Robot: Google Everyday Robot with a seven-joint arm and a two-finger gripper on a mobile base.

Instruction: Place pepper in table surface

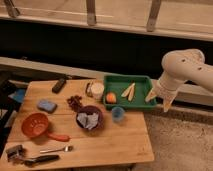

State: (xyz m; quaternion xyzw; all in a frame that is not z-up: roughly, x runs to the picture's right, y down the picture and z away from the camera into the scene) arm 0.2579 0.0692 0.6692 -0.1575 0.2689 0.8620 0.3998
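A slim red-orange pepper (59,137) lies on the light-brown wooden table surface (115,142), at the front left. It touches the front right rim of the round orange strainer bowl (34,125). My gripper (161,100) hangs from the white arm (182,67) at the table's right side, over the right end of the green tray (141,80). It is far from the pepper, and I see nothing clearly in it.
The green tray holds a round orange fruit (111,97) and pale yellow pieces (128,91). On the table stand a white cup (97,90), a blue cup (118,114), a dark bowl (90,119), a blue sponge (47,105), a black remote (59,85) and a fork (57,149).
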